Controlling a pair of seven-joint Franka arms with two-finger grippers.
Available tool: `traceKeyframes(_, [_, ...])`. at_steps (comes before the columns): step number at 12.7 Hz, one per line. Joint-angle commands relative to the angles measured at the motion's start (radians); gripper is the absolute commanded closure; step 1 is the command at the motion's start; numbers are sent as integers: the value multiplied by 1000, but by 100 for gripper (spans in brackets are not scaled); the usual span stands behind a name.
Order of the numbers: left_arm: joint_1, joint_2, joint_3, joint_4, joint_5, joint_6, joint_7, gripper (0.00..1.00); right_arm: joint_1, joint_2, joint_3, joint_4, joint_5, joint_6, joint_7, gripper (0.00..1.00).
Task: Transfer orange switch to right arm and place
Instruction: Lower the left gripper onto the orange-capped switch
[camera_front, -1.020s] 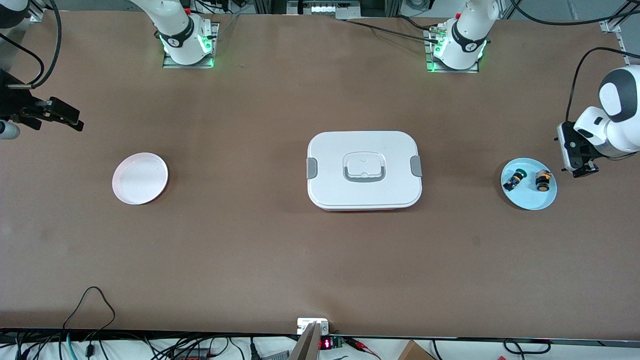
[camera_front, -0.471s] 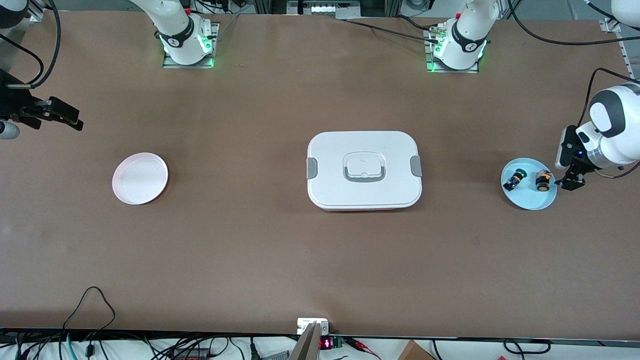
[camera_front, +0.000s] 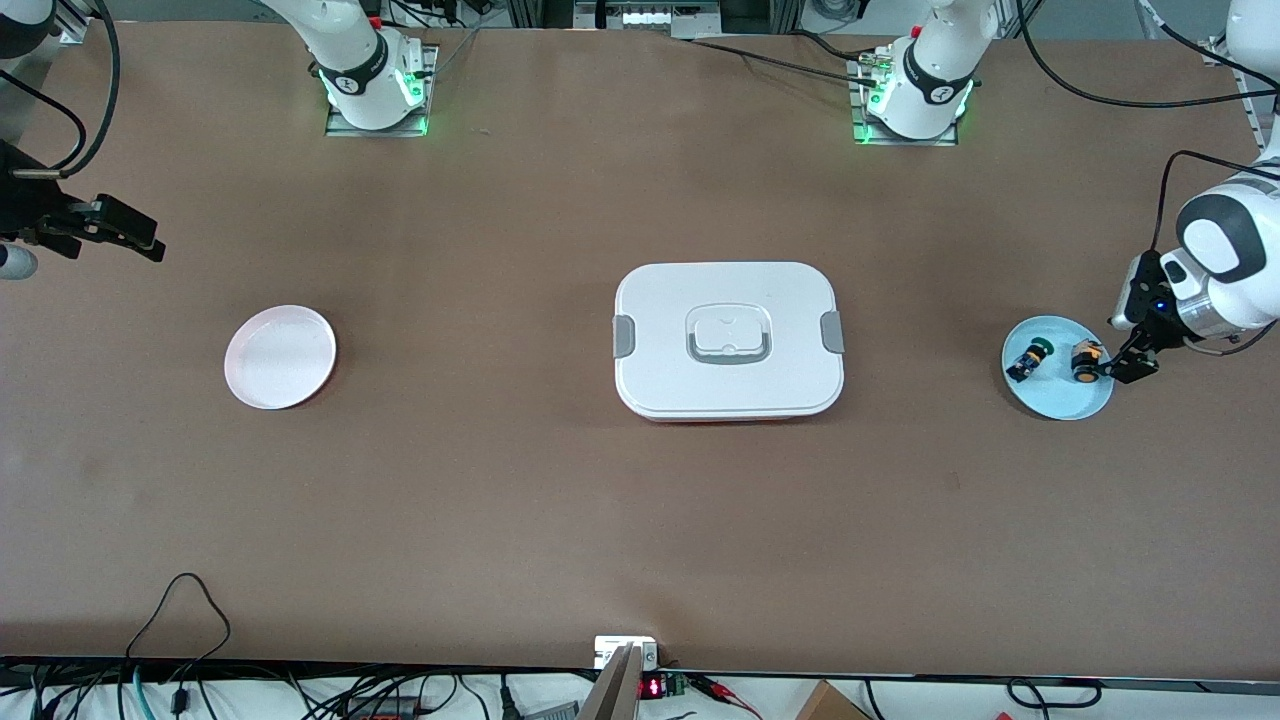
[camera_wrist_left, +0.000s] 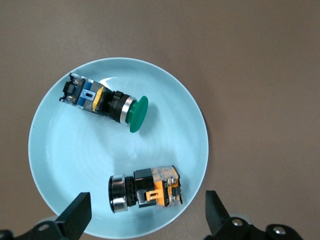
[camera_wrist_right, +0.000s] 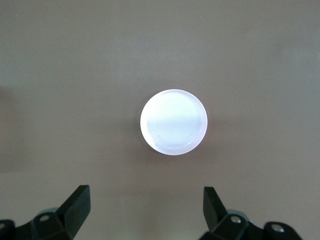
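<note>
Orange switch (camera_wrist_left: 145, 190) lies on the blue plate (camera_wrist_left: 50, 165) beside a green one (camera_wrist_left: 102, 102); left hand (camera_wrist_left: 145, 220) hovers spread above, right hand (camera_wrist_right: 145, 215) waits spread. A skewed pinch could roll it away.

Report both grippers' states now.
Left gripper: open, empty, over the orange switch.
Right gripper: open, empty, waiting.

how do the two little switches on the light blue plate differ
The orange switch has an orange and clear block body with a silver ring at one end; the green-capped switch has a blue and yellow body with a wide green mushroom cap. The orange switch lies close to the light blue plate's rim, between the open left gripper's fingertips; the green-capped switch lies on the plate's other side, its body end near the rim. Both lie on their sides on the plate, apart and ungripped.
</note>
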Motion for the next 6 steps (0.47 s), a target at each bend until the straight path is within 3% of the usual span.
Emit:
traceKeyframes(1, [16,38,-13,18,-107,15,124,0,-9,6,4,12,-3,-14,1,0])
traceKeyframes(6, [38,69,-15,24,-141,29,170,0,-9,8,4,12,-3,-11,0,0])
